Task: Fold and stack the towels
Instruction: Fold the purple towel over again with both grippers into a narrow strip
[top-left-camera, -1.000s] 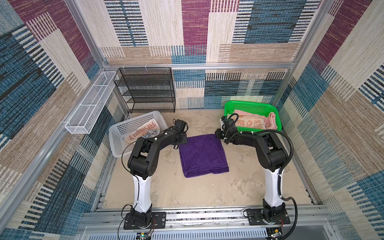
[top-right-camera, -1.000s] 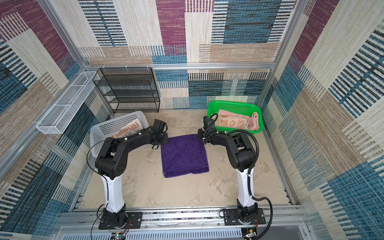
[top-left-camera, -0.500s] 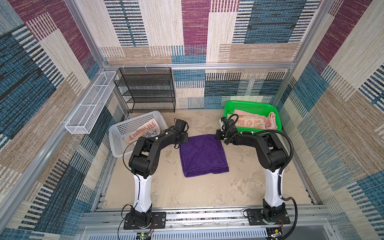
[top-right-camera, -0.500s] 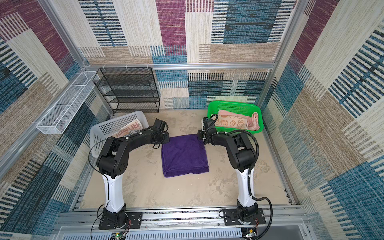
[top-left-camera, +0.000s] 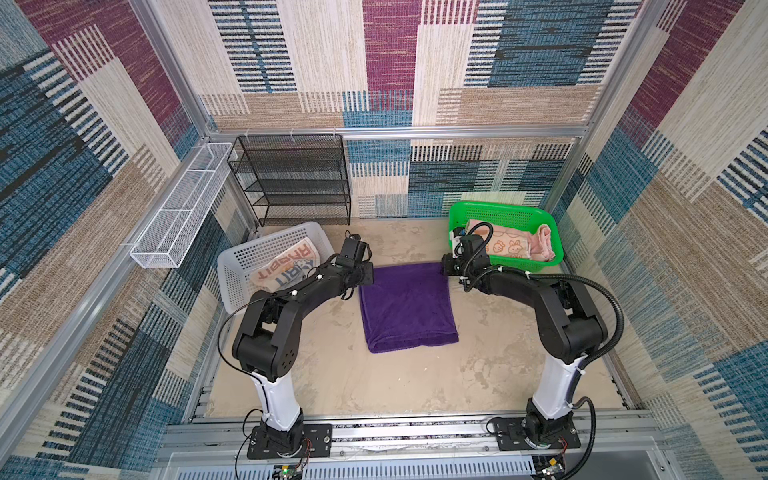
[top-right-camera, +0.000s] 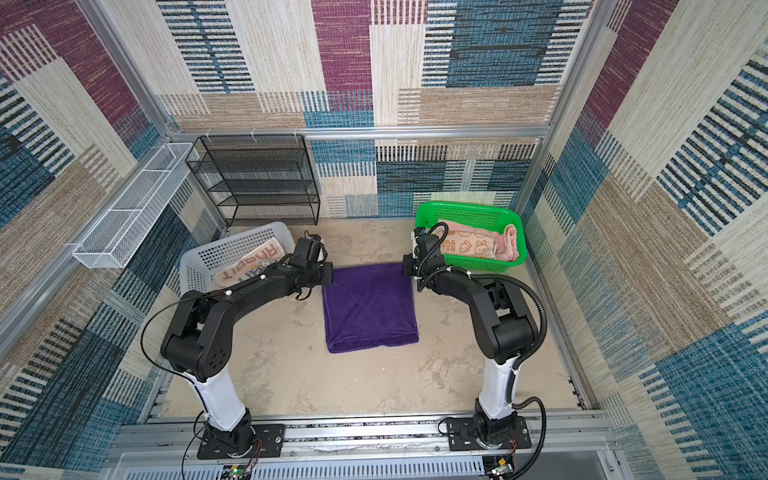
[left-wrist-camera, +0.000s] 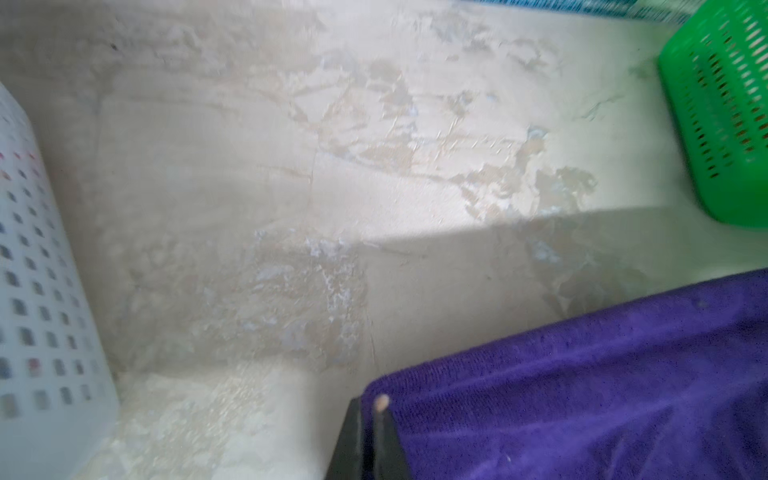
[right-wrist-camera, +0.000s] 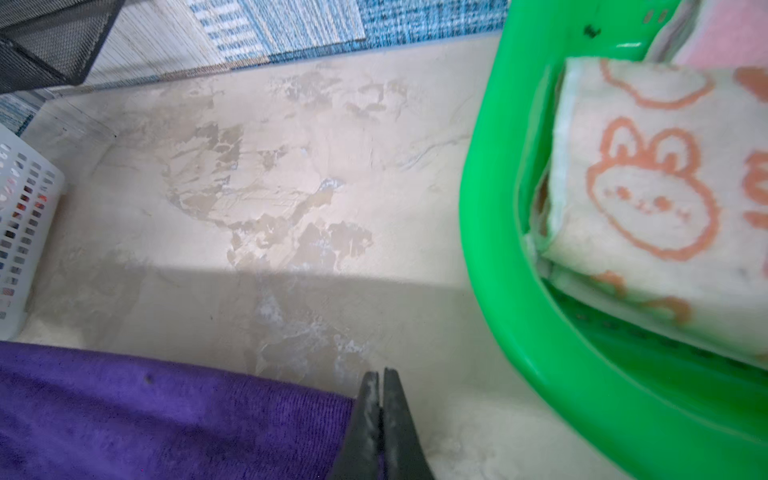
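A deep purple towel (top-left-camera: 407, 307) (top-right-camera: 370, 307) lies folded on the floor between the arms, its far edge lifted. My left gripper (top-left-camera: 368, 274) (left-wrist-camera: 370, 402) is shut on its far left corner, with purple cloth (left-wrist-camera: 582, 395) pinched between the jaws. My right gripper (top-left-camera: 444, 270) (right-wrist-camera: 380, 372) is shut on its far right corner, at the edge of the cloth (right-wrist-camera: 166, 415). The whitish RABBIT towel (top-left-camera: 286, 270) lies in the white basket (top-left-camera: 232, 266). The orange cartoon towel (top-left-camera: 505, 245) (right-wrist-camera: 656, 187) and the pink towel (top-left-camera: 544, 245) lie in the green basket (top-left-camera: 498, 208).
A black mesh shelf (top-left-camera: 299, 183) stands against the back wall. A white wire tray (top-left-camera: 183, 208) hangs on the left wall. The white basket sits just left of my left arm, the green basket just behind my right gripper.
Both grippers have closed on the far corners of the purple towel. The arms have moved up a little and the towel's far edge is lifted off the floor.
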